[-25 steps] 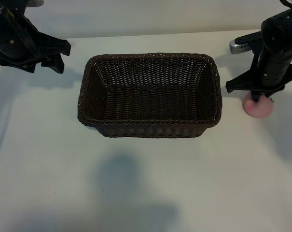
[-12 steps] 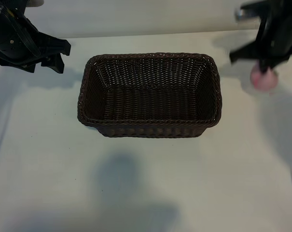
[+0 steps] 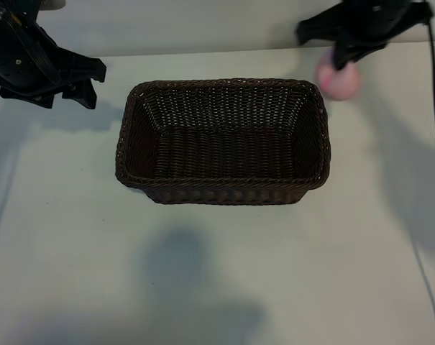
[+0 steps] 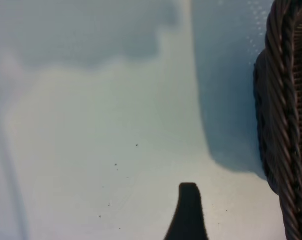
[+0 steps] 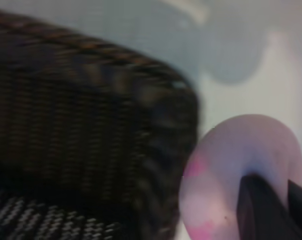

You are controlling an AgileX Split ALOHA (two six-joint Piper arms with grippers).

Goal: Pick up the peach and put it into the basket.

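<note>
Right pincer (image 3: pixel 340 63) pinching the peach (image 3: pixel 339 81), held up off the surface (image 3: pixel 224 273), just outside the wicker basket (image 3: pixel 222 188) by its far right corner. Left pincer (image 3: pixel 79 86) spread, parked w/ nothing in it, left of basket.

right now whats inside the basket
Nothing: the basket shows only bare weave on its floor and walls. The peach hangs outside its far right corner, gripped by the right gripper. The tabletop under the basket is covered.
</note>
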